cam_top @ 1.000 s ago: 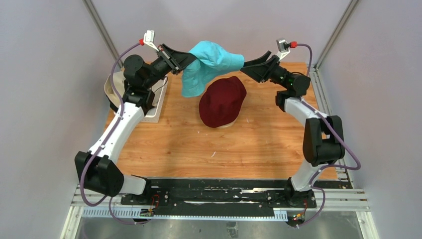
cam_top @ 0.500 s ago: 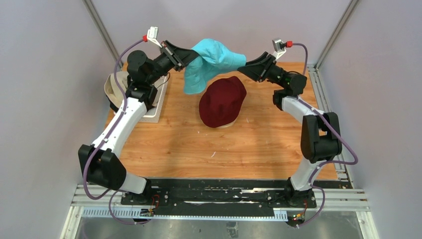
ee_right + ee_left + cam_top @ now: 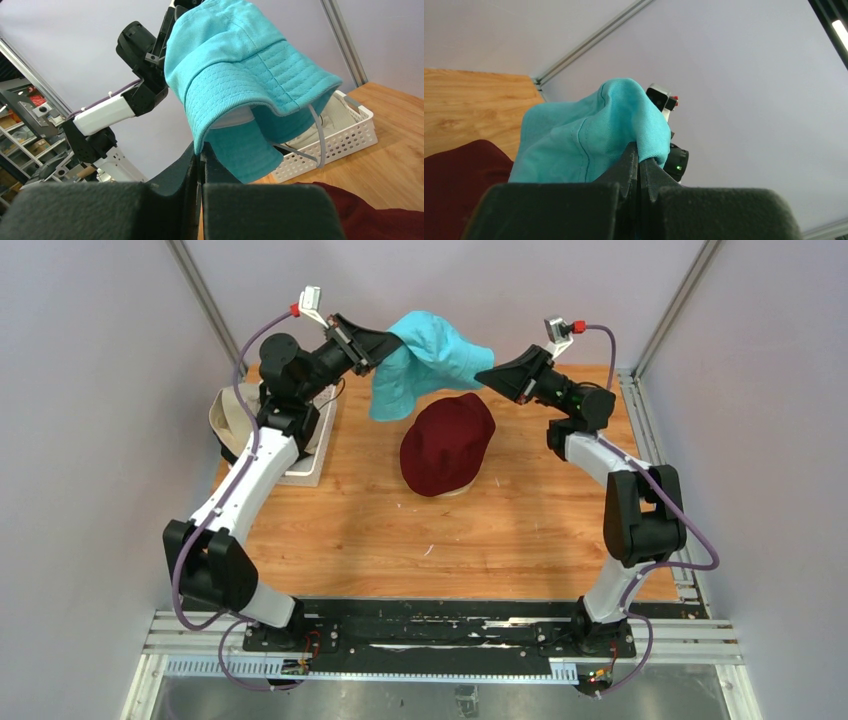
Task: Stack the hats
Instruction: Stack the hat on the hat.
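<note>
left gripper [image 3: 384,342]: clamped on teal hat [image 3: 428,352] | right gripper [image 3: 481,373]: pinching opposite brim | aloft above maroon hat [image 3: 447,445], table [image 3: 400,540] far edge

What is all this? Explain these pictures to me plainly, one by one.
These are two robot arms mounted on a metal frame at the edge of a wooden table. The wide picture looks down from above and behind them. The other two come from small cameras on each wrist. Each arm ends in a two-finger pincer. The left pincer and the right pincer are both shut on one teal hat, holding it in the air over a maroon hat on the table. A white basket sits at the left.
</note>
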Motion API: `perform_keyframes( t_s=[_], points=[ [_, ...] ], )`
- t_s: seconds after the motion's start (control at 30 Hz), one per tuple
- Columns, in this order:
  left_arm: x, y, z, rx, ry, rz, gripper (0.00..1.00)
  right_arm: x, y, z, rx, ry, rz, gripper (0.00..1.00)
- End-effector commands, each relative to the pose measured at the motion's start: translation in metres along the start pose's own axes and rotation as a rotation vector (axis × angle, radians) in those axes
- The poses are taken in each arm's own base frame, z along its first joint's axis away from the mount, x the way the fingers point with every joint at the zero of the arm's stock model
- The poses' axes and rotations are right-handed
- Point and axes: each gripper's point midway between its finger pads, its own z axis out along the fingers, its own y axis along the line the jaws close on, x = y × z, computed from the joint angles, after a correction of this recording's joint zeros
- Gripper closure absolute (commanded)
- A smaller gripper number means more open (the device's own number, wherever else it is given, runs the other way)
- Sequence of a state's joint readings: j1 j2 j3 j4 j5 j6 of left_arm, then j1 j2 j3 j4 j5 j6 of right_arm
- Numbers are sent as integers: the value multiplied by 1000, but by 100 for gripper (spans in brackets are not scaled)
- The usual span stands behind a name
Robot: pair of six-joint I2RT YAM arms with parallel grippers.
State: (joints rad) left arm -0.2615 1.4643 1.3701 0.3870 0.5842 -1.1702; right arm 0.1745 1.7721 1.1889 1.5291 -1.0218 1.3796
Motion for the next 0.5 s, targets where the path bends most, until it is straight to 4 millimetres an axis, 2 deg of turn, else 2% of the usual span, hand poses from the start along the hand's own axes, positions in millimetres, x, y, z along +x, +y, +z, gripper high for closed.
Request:
perform_keyframes(
  t_s=[0.0,0.17,0.3,0.47],
  points=[
    [-7,-18,11,69,8,31,100,-19,30,13,-82,-16,-58,99],
    [-11,-4,27,58,24,29,98,-38,33,20,-80,-43,-4,99],
    [-17,18,36,37,35,10,93,-52,29,23,-63,-68,47,99],
    [-29,36,39,13,21,10,83,-56,14,26,17,-67,77,99]
  ],
)
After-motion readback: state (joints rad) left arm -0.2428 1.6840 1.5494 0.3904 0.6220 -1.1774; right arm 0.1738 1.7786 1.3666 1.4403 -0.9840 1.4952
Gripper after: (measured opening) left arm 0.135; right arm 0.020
